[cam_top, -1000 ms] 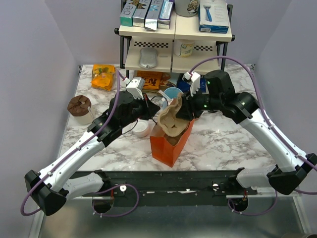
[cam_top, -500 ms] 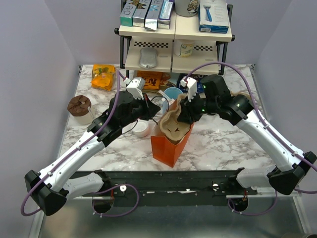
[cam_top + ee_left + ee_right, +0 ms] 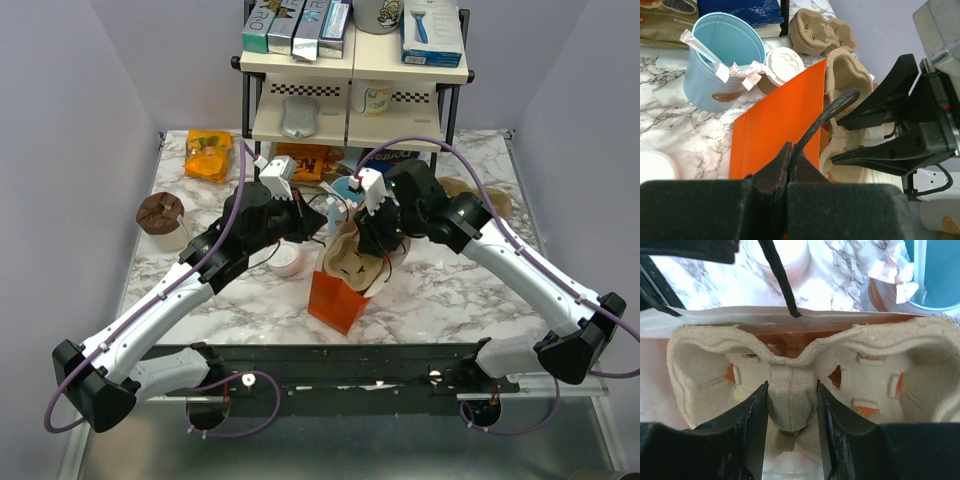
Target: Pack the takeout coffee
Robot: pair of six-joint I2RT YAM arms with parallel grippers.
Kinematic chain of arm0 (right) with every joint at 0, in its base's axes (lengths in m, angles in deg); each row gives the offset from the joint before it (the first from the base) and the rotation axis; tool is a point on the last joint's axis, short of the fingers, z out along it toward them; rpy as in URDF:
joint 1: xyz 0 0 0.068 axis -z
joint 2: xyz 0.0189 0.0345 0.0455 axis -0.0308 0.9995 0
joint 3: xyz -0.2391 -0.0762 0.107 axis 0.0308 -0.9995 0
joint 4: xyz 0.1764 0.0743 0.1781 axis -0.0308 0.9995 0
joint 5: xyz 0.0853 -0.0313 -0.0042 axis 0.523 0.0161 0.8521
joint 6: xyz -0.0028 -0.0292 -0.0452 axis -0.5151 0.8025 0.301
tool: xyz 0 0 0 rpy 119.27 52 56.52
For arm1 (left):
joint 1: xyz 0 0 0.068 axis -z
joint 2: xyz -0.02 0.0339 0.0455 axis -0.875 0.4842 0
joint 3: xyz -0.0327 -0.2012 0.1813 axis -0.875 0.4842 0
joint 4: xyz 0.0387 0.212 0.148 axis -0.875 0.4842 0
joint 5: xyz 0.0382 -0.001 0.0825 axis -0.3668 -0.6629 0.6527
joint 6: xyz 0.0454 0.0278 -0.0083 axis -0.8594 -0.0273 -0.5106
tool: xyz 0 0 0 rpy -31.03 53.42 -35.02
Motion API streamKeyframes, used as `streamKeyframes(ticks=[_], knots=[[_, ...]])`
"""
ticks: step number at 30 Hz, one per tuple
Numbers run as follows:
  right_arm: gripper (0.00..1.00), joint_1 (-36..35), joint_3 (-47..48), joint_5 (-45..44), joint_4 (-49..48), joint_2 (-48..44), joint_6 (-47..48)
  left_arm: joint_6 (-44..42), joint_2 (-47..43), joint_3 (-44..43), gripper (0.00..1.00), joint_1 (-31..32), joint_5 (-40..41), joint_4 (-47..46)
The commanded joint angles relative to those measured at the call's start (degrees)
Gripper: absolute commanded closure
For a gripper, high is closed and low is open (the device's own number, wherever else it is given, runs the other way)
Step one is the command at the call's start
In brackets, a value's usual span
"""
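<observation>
L pincer (image 3: pixel 788 161) pressed together, pinching the black cord handle (image 3: pixel 826 111) of the orange bag (image 3: pixel 774 125). Cord arcs up & away from the tips. Bag wall sits right ahead of the tips, its mouth off to their right. White tub (image 3: pixel 652 166) just to L pincer's left, low, cropped.

In the bag mouth: pulp carrier (image 3: pixel 846 75), tilted, partly inside. R pincer (image 3: pixel 791 412) clamps the carrier's centre ridge, one finger each side, both touching it. Cup wells spread left & right of the fingers, orange showing thru the slots. Just past the carrier from R pincer: bag's far rim w/ the cord end fixed to it.

Takeout coffee (image 3: pixel 783 64), white lid on, stands upright on the marble table (image 3: pixel 670 120) beyond the bag's far edge from L pincer. Neither pincer has it. Right beside it, to the left, blue cup (image 3: pixel 722 60) w/ white packets; can't tell if they touch. Farther off, beyond the coffee, more pulp carriers (image 3: pixel 821 29). Farthest: shelf rack (image 3: pixel 352 70).
</observation>
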State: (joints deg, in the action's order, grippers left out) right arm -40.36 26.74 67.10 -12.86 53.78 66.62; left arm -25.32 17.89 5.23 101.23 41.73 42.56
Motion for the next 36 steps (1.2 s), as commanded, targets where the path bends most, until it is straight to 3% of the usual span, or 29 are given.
streamKeyframes(ticks=[1,13,25,30,36], knots=[[0.61,-0.5,-1.9,-5.0,6.5,1.2,0.8,-0.3,0.0,-1.5,1.00,-0.3,0.3,0.6],[0.60,-1.7,-4.6,-1.6,1.8,4.6,-3.5,2.1,0.0,-0.3,1.00,-0.3,-1.0,-0.2],[0.57,-1.8,-10.2,8.1,-7.4,-0.7,-12.8,6.6,-0.5,3.5,1.00,-0.3,-2.0,-2.5],[0.57,-1.8,-10.7,6.8,-10.0,-2.1,-14.6,7.7,-0.7,4.6,1.00,-0.3,-1.8,-2.7],[0.56,-5.0,-11.1,2.6,-10.1,-6.0,-8.9,8.2,-1.0,4.5,1.00,-0.3,1.3,-1.5]])
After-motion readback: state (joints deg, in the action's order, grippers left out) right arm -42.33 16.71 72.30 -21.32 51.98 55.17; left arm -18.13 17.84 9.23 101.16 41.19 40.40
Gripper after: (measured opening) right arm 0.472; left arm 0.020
